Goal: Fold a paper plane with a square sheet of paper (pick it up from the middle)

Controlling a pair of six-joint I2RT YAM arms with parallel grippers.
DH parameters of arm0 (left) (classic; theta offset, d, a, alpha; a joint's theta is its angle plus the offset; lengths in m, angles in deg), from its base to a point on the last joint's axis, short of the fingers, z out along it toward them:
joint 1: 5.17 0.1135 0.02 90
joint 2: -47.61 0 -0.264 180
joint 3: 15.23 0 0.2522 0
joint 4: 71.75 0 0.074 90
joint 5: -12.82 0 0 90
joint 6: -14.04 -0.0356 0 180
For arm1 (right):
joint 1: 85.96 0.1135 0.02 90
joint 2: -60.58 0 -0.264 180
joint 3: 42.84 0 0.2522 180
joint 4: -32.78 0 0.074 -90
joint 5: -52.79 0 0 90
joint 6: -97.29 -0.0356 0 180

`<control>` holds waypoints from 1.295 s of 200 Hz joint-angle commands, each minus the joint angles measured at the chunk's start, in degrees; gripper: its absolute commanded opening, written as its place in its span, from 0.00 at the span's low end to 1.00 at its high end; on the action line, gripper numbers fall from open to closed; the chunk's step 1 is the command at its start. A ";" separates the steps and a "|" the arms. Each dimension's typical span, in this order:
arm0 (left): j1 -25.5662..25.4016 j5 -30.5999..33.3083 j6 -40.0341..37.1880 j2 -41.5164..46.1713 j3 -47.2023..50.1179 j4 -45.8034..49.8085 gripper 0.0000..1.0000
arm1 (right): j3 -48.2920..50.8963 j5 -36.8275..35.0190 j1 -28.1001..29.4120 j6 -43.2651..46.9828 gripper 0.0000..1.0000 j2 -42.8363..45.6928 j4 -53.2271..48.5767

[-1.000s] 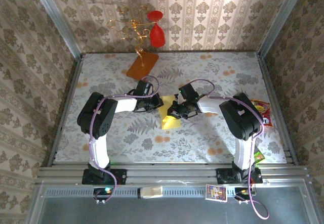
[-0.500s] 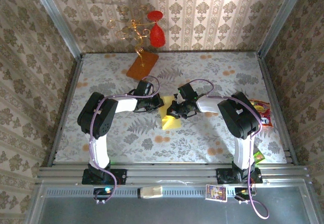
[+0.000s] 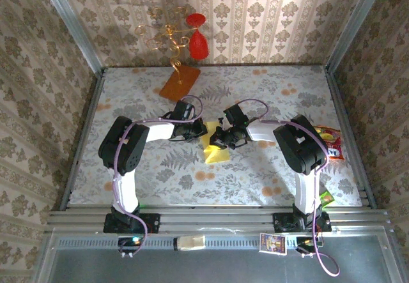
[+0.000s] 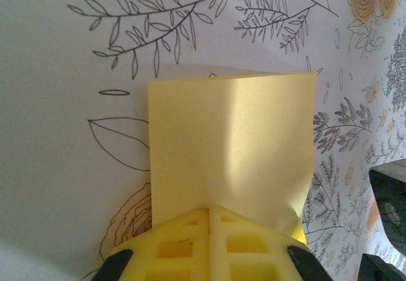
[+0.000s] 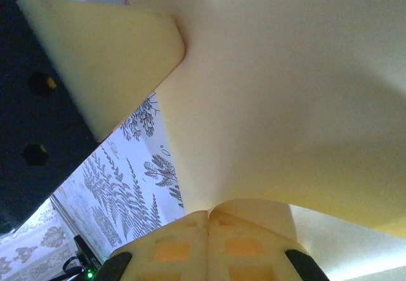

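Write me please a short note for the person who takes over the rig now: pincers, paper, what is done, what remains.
Left pincer: shut on one edge of the square sheet of paper.
Right pincer: shut on the same sheet, from the opposite side.
Paper: between both pincers, over the middle of the table, softly bent.
Done: sheet gripped.
Left: the folds; no plane shape yet.
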 commanded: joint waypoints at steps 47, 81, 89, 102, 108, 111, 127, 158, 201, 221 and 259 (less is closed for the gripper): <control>-0.35 0.94 -1.30 -2.02 -0.22 3.78 0.04 | -0.55 -3.29 0.19 1.29 0.03 0.48 -3.99; -0.35 0.68 -1.22 -2.16 -0.37 3.75 0.04 | -1.07 -2.44 0.17 1.63 0.03 0.09 -4.00; -0.35 0.59 -1.23 -2.12 -0.52 3.70 0.04 | -1.28 -2.10 0.18 1.62 0.03 -0.05 -3.91; -0.35 0.41 -1.26 -2.05 -0.52 3.69 0.04 | -1.30 -1.98 0.18 1.67 0.03 -0.21 -3.83; -0.35 0.41 -1.29 -2.04 -0.50 3.76 0.04 | -1.36 -1.86 0.17 1.63 0.03 -0.25 -3.69; -0.40 0.41 -1.29 -2.08 -0.50 3.70 0.04 | -1.38 -1.68 0.17 1.75 0.03 -0.36 -3.73; -0.44 0.32 -1.23 -2.12 -0.50 3.60 0.04 | -1.42 -1.21 0.17 1.72 0.03 -0.48 -3.23; -0.53 0.15 -1.28 -2.31 -0.58 3.61 0.04 | -1.68 -1.11 0.17 1.86 0.03 -0.66 -3.46; -0.56 0.06 -1.29 -2.46 -0.79 3.72 0.04 | -1.80 -0.61 0.17 2.06 0.03 -0.90 -3.15; -0.53 -0.01 -1.41 -2.55 -0.88 3.71 0.04 | -1.99 -0.42 0.17 2.24 0.03 -0.99 -3.28; -0.62 -0.03 -1.44 -2.64 -0.95 3.80 0.04 | -1.95 0.46 0.17 2.16 0.03 -1.35 -2.66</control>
